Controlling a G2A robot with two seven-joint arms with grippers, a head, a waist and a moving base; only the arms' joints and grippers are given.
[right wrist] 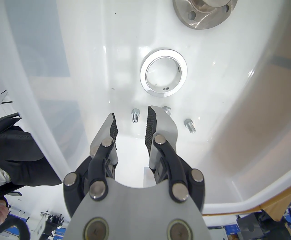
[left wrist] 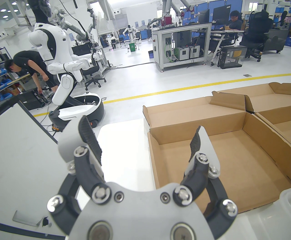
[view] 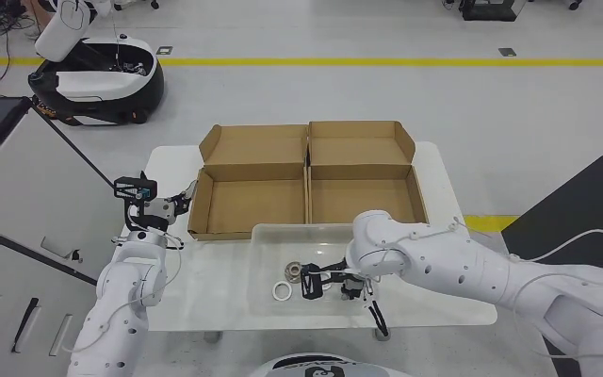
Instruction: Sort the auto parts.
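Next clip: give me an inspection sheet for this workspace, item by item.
surface: white table, carrying the tub and boxes.
job's things: white tub holds two ring collars, a flange and small bolts; two open cardboard boxes behind it, both empty.
clutter: nothing seen.
grippers: left end effector open, empty, beside one box; right end effector open, low in the tub over one bolt.
cables: one cable on the floor far behind the table.
surroundings: another robot on a wheeled base; yellow floor line.
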